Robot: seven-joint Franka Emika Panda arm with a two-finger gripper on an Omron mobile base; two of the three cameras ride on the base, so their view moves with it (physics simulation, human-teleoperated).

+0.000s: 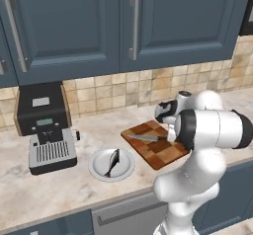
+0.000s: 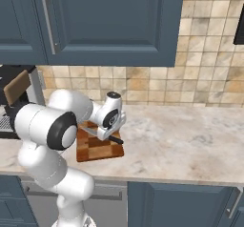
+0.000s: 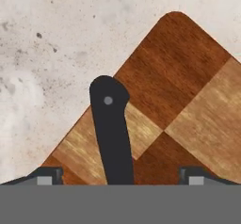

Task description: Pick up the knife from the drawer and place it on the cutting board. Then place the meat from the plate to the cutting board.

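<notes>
the knife (image 1: 146,138) lay flat on the cutting board (image 1: 160,151), its long axis running diagonally across the board, blade pointing toward the plate (image 1: 127,166). the hand (image 3: 117,180) hovered open above its black handle.

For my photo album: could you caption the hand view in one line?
Open pincer straddling the knife lying on the cutting board.

A black and grey coffee machine (image 1: 45,125) stands on the pale marbled tabletop (image 1: 59,189) at the far left, against a beige tiled backsplash (image 1: 118,88); slate-blue upper cabinet doors (image 1: 74,17) with vertical bar handles (image 1: 134,26) hang above; blue lower cabinet fronts (image 2: 181,204) sit below the edge.
</notes>
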